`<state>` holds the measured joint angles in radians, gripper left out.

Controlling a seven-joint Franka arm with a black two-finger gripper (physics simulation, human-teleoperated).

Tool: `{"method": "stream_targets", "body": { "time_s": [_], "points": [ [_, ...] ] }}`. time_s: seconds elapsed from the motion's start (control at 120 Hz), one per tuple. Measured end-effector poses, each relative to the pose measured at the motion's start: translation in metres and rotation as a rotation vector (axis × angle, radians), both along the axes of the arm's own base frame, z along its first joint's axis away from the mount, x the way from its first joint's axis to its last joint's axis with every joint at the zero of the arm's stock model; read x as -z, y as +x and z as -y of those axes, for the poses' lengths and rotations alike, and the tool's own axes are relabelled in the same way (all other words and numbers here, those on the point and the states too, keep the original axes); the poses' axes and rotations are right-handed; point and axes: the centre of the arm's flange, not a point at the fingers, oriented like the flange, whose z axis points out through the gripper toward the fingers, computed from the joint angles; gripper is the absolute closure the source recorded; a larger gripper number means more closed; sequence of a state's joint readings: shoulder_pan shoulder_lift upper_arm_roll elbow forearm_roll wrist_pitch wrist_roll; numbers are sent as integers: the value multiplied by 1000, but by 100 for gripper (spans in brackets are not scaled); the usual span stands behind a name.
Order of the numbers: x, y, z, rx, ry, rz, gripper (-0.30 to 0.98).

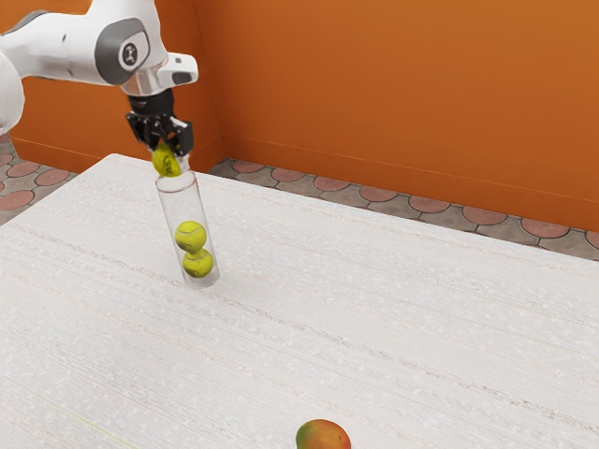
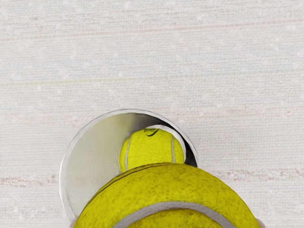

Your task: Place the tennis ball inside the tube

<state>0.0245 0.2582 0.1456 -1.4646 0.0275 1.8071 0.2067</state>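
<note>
Black two-finger gripper (image 1: 167, 148): closed about tennis ball (image 1: 167, 162), one finger either side. Held ball: directly below gripper, just above open mouth of clear tube (image 1: 194, 208), covering part of rim in wrist view. Tube: appears upright, long axis running down from ball; two tennis balls (image 1: 191, 236) inside, stacked. Coming move, judged: small centring over mouth, then straight descent, release; off-centre ball could catch rim. Mango (image 1: 324, 437): near side of white table (image 1: 412, 309), well apart.
</note>
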Motion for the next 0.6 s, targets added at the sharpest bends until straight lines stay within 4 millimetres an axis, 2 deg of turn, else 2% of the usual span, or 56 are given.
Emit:
{"method": "stream_targets", "body": {
  "time_s": [0.058, 0.192, 0.4, 0.442, 0.475, 0.525, 0.6],
  "points": [
    [3, 7, -3, -2, 3, -1, 50],
    [6, 10, -8, -7, -7, -7, 30],
    [10, 12, -8, 5, -17, -16, 12],
    [5, 10, -6, 11, -20, -10, 10],
    [-7, 4, 4, 30, -29, 0, 8],
    [-28, -7, 34, 83, -41, 8, 7],
    [-38, -15, 66, 141, -51, -11, 5]
  ]
}}
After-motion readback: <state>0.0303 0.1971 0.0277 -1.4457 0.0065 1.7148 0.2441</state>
